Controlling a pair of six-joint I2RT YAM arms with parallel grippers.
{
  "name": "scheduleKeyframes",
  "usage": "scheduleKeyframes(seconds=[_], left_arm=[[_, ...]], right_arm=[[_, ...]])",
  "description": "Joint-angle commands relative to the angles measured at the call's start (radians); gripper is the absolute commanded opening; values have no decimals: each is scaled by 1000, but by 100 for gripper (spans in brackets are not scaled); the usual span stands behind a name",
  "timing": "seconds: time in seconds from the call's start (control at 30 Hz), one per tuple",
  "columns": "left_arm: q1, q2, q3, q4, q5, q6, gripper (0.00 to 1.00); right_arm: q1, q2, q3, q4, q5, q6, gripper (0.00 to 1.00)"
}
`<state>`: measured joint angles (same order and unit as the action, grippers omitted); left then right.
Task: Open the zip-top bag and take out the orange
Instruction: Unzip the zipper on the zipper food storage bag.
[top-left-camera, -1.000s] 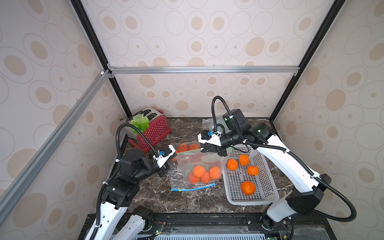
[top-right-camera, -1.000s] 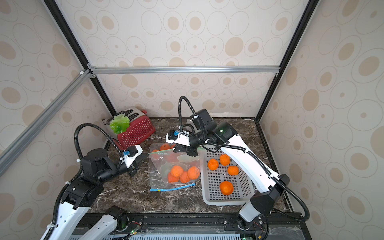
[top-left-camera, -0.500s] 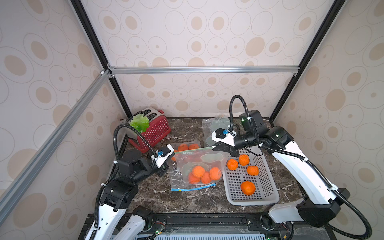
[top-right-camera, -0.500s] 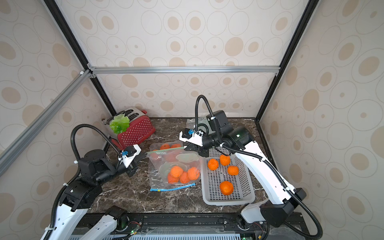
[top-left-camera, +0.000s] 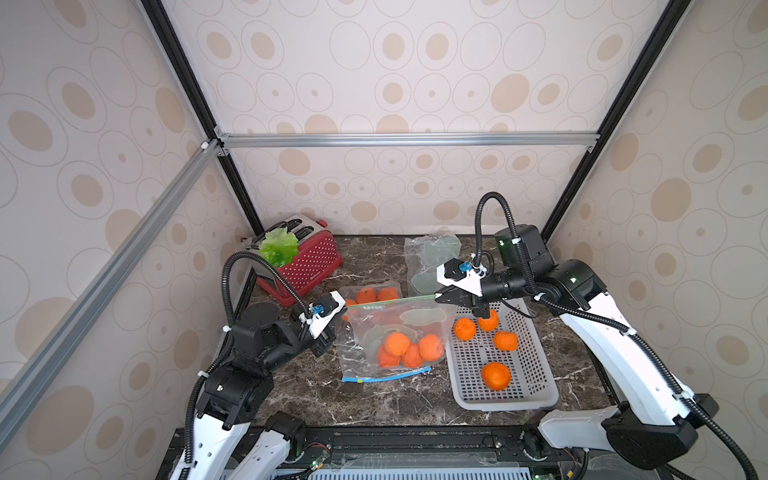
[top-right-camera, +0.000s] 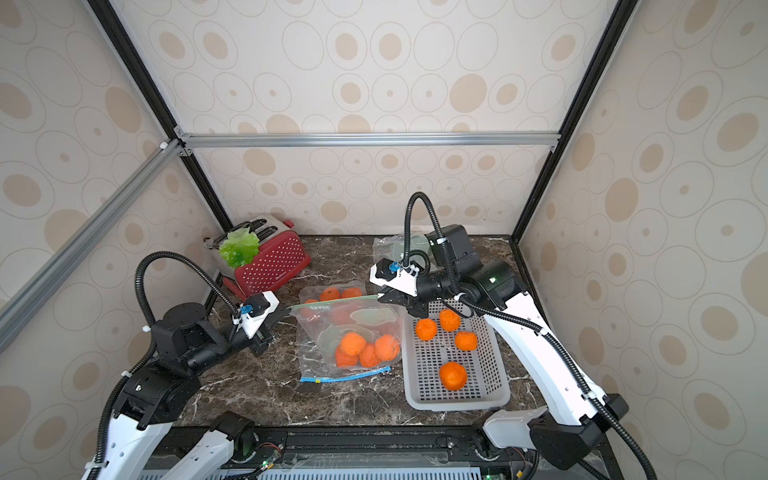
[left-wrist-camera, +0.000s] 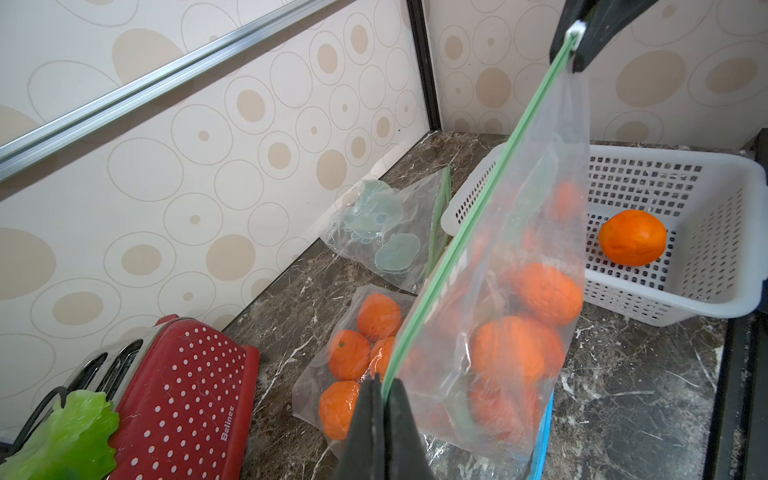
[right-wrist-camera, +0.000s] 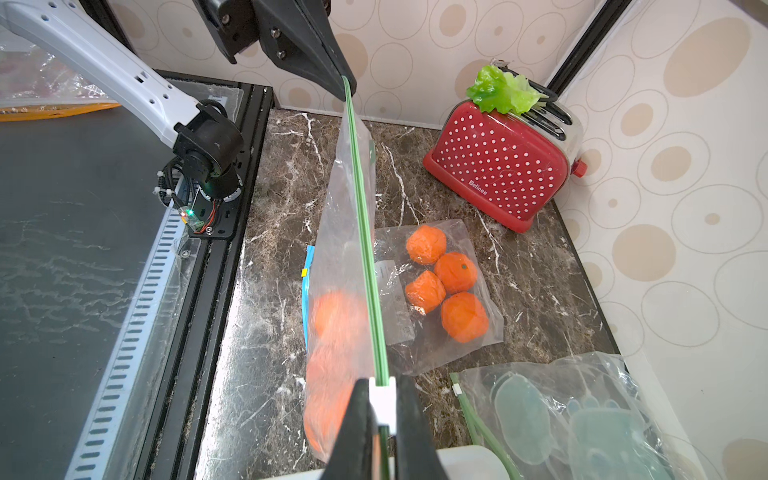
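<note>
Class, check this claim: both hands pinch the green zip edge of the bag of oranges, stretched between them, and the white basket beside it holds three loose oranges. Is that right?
No. The white basket holds four loose oranges, not three; both top views show this. The rest stands: left hand and right hand both pinch the green zip edge of the bag, stretched between them.

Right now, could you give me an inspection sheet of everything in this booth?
Surface: dark marble tabletop.
Job's things: zip-top bag of oranges held up, green zip taut; white basket holds four loose oranges.
Clutter: red toaster topped with lettuce leaf; second orange bag and a crumpled printed bag behind.
Grippers: left gripper shut on bag's zip end; right gripper shut on white slider.
Cables: black hoses loop above both wrists.
Surroundings: spotted wall panels, aluminium frame.
</note>
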<state>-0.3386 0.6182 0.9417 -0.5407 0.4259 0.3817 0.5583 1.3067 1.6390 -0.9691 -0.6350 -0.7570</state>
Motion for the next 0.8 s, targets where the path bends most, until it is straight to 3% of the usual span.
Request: scheduleKeyframes(seconds=[0.0, 0.5, 0.7, 0.77], left_arm=[[16, -21, 37, -58, -121, 13, 0], [16, -24, 39, -69, -135, 14, 0], [16, 6, 47, -58, -110, -22, 3], [16, 6, 46, -54, -111, -47, 63]], right_arm=[[-34, -40, -5, -51, 36, -20, 0], [-61, -44, -21, -37, 31, -18, 0], [-63, -12, -15, 41, -55, 5, 0], [-64, 8, -10, 77, -104, 1, 0]])
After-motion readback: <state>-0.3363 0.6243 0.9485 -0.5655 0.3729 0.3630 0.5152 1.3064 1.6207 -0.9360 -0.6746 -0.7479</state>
